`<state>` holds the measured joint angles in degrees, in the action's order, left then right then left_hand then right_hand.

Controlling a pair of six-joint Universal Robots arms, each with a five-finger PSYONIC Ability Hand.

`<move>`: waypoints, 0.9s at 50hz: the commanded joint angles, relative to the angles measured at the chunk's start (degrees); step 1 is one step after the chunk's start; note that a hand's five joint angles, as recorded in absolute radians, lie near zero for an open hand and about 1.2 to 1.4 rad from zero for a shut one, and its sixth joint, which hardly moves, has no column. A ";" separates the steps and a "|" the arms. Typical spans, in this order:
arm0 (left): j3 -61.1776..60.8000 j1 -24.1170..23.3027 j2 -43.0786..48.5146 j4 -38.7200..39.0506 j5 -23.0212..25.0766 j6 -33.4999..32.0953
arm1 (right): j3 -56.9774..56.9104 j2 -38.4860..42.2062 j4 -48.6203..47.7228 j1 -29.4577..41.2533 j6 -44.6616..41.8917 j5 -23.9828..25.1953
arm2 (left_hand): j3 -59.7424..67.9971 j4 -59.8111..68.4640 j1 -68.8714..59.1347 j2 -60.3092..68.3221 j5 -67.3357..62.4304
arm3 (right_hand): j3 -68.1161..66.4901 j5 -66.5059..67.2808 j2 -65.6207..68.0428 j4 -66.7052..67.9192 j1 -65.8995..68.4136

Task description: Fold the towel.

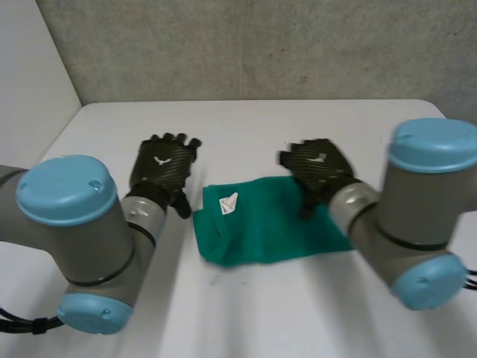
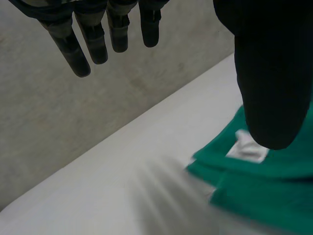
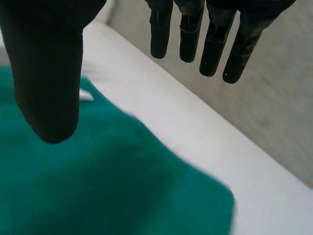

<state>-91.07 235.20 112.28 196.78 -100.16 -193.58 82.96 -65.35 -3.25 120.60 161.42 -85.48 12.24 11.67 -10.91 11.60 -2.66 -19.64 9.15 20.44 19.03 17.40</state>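
Left hand [image 1: 162,168]: open, fingers straight and spread, holding nothing. It hangs over bare table just beside the towel's left end, apart from the cloth.
Right hand [image 1: 320,170]: also open, fingers straight with the thumb out to the side, nothing in its grasp. It is over the far right part of the towel; the palm is held clear of the cloth.
Towel [image 1: 261,220]: green, soft and matte. It lies flat on the table between the two arms as a rough rectangle, wider than it is deep, with a rounded near-left corner.
Tag [image 1: 227,203]: a small white label on top of the towel near its left end.
Head view: gives most of the towel's outline and both hands' carbon-weave backs.
Left wrist view: gives the stacked layers at the tag end, one green edge lying over another, just under the thumb [image 2: 274,73].
Right wrist view: gives the far edge of the cloth and its rounded corner, with the fingers [image 3: 215,44] out past that edge over white table.
Table [image 1: 298,298]: white, smooth, with rounded corners.
Wall [image 1: 261,45]: grey and rough-grained, behind the table.
Arms: grey tubes with light-blue round caps.
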 commanded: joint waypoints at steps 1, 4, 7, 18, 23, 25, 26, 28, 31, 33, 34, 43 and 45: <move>1.42 -4.66 0.84 0.00 0.14 2.86 | 12.65 -2.15 -1.40 -12.30 -3.04 7.06 | -2.24 -1.67 0.91 -1.60 2.66 | -0.03 0.52 -0.77 0.64 2.27; 1.60 -5.89 1.71 0.00 0.14 3.13 | 17.31 -2.06 -4.48 -18.37 -6.55 12.16 | -2.24 -1.67 0.91 -1.60 2.66 | -1.87 2.37 1.07 2.48 4.11; 1.60 -6.07 2.42 0.00 0.23 3.21 | 20.13 -1.80 -7.38 -22.42 -9.89 15.33 | -2.24 -1.67 0.91 -1.60 2.66 | -5.91 6.40 5.11 6.52 8.15; 1.60 -5.98 3.65 0.00 0.23 3.48 | 18.65 5.05 -10.46 -24.10 -10.95 16.31 | -2.24 -1.67 0.91 -1.60 2.66 | -20.69 21.19 19.89 21.30 22.93; 1.33 -5.98 3.56 0.00 0.14 3.48 | 18.02 5.50 -10.72 -24.19 -10.16 16.75 | -2.24 -1.67 0.91 -1.60 2.66 | -34.85 35.34 34.05 35.46 37.09; 1.33 -5.89 3.56 0.00 0.14 3.48 | 17.94 5.50 -11.25 -24.19 -10.16 16.75 | -2.24 -1.67 0.91 -1.60 2.66 | -60.21 60.70 59.41 60.82 62.45; 1.25 -5.89 3.47 0.00 0.14 3.48 | 17.94 5.50 -11.25 -24.19 -10.16 16.75 | -2.24 -1.67 0.91 -1.60 2.66 | -60.36 60.85 59.56 60.97 62.59; 1.07 -5.89 3.21 0.00 0.14 3.48 | 17.85 5.24 -12.65 -24.19 -9.64 16.40 | -2.24 -1.67 0.91 -1.60 2.66 | -60.36 60.85 59.56 60.97 62.60; 0.98 -5.80 2.86 0.00 0.14 3.48 | 16.89 4.10 -13.10 -23.92 -7.80 15.87 | -2.24 -1.67 0.91 -1.60 2.66 | -60.36 60.85 59.56 60.97 62.60; 0.98 -5.72 2.60 -0.08 0.05 3.48 | 15.57 3.04 -12.83 -23.66 -6.74 15.69 | -2.24 -1.67 0.91 -1.60 2.66 | -60.36 60.85 59.56 60.97 62.60; 0.98 -5.63 2.59 -0.08 0.05 3.48 | 14.95 2.60 -12.66 -23.40 -6.21 15.61 | -2.24 -1.67 0.91 -1.60 2.66 | -60.36 60.85 59.56 60.97 62.60; 0.46 -5.36 1.54 -0.08 -0.21 3.56 | 6.08 1.19 -4.50 -12.86 -3.83 15.08 | -2.24 -1.67 0.91 -1.60 2.66 | -60.36 60.85 59.56 60.97 62.60; 0.10 -5.28 1.28 -0.08 -0.12 3.56 | 5.81 1.45 -3.70 -12.67 -3.57 15.16 | -2.24 -1.67 0.91 -1.60 2.66 | -60.36 60.85 59.56 60.97 62.60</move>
<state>-90.32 229.72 114.35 196.70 -100.26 -190.03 92.30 -64.32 -11.62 103.75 157.24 -70.21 12.24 11.67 -10.91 11.60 -2.66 -67.59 43.22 67.60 68.13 52.79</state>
